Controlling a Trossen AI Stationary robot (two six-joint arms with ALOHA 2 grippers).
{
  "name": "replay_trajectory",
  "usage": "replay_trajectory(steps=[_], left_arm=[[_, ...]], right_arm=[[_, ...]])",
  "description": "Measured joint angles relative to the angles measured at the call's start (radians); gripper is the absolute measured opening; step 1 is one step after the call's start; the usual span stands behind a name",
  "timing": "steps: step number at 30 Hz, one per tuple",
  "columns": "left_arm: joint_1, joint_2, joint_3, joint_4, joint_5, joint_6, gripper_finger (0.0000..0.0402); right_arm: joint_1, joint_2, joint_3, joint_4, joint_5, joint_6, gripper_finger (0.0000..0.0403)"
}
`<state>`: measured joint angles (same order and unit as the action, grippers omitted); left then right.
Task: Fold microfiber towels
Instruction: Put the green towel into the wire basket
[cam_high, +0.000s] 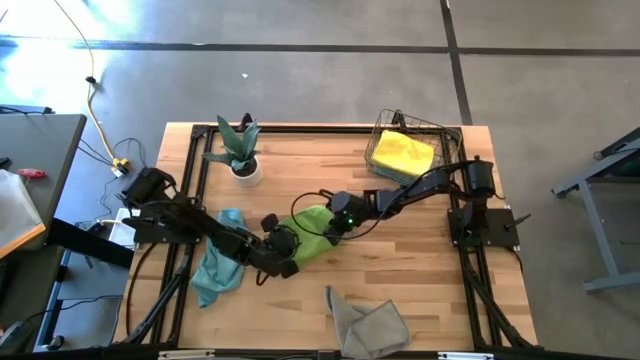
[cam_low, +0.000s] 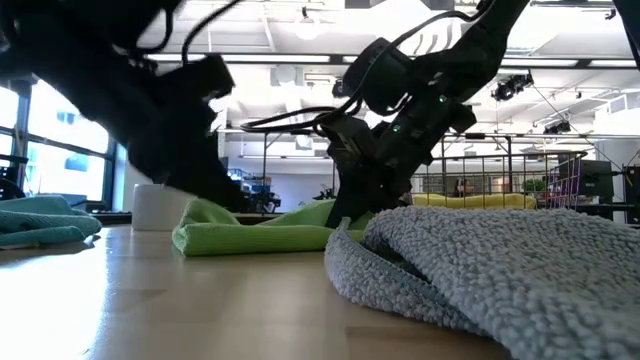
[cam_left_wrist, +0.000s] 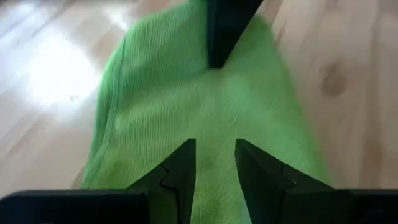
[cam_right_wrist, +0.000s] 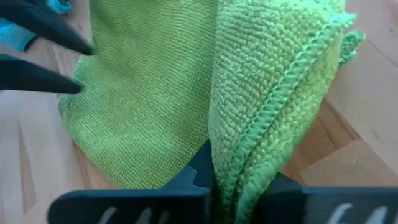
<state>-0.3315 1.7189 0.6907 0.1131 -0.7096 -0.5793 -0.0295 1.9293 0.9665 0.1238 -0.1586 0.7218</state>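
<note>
- The copper wire basket (cam_high: 408, 140) stands at the table's far right corner and holds a bright yellow towel (cam_high: 402, 152); a darker cloth edge shows beneath it, its colour unclear.
- A white pot (cam_high: 245, 170) near the far edge holds the green plant (cam_high: 236, 143).
- No readable writing or label shows anywhere.
- The lime green towel (cam_high: 312, 235) lies mid-table between the two grippers. The right gripper (cam_high: 333, 228) pinches its folded far edge; the right wrist view shows layered hems (cam_right_wrist: 273, 149) squeezed between the pressed-together fingers.
- The left gripper (cam_high: 283, 248) moves over the towel's near-left end. In the left wrist view its fingers (cam_left_wrist: 180, 177) stand slightly apart over flat green cloth; whether they grip it I cannot tell.
- The high view shows the teal towel (cam_high: 218, 260) crumpled under the left arm and the grey towel's (cam_high: 367, 322) place at the near edge.
- The low view alone shows the grey towel's looped pile up close (cam_low: 500, 270).
</note>
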Motion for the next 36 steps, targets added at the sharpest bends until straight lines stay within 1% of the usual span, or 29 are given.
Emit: replay_trajectory(steps=[4,8,11,14,16,20,24,27,31,34,36], left_arm=[[-0.029,-0.073,0.000,-0.006,0.015,0.008,0.0103],[-0.065,-0.162,0.001,-0.019,0.025,0.013,0.0103],[-0.095,-0.237,0.001,-0.022,0.024,0.057,0.0103],[-0.122,-0.303,0.002,-0.016,-0.006,0.098,0.0103],[-0.138,-0.339,0.002,-0.012,-0.033,0.124,0.0103],[-0.163,-0.391,0.002,-0.019,-0.063,0.187,0.0103],[-0.177,-0.417,0.002,-0.019,-0.109,0.235,0.0103],[-0.176,-0.419,0.002,-0.018,-0.155,0.278,0.0103],[-0.165,-0.419,0.002,-0.019,-0.217,0.320,0.0103],[-0.150,-0.419,0.002,-0.016,-0.229,0.329,0.0103],[-0.137,-0.419,0.002,-0.019,-0.229,0.329,0.0103]], right_arm=[[-0.013,-0.013,0.000,-0.013,-0.002,-0.036,0.0004],[-0.045,-0.060,0.000,-0.049,-0.013,-0.067,0.0002],[-0.085,-0.109,0.000,-0.091,-0.015,-0.080,0.0002],[-0.140,-0.168,0.000,-0.127,-0.016,-0.099,0.0001],[-0.185,-0.213,0.000,-0.154,-0.027,-0.094,0.0001],[-0.294,-0.317,0.000,-0.224,-0.085,-0.070,0.0001],[-0.424,-0.433,0.000,-0.308,-0.088,-0.073,0.0000],[-0.530,-0.513,0.001,-0.327,-0.088,-0.075,0.0000],[-0.651,-0.581,0.001,-0.288,-0.084,-0.075,0.0000],[-0.720,-0.600,0.001,-0.206,-0.085,-0.080,0.0000],[-0.760,-0.601,0.001,-0.153,-0.085,-0.112,0.0000]])
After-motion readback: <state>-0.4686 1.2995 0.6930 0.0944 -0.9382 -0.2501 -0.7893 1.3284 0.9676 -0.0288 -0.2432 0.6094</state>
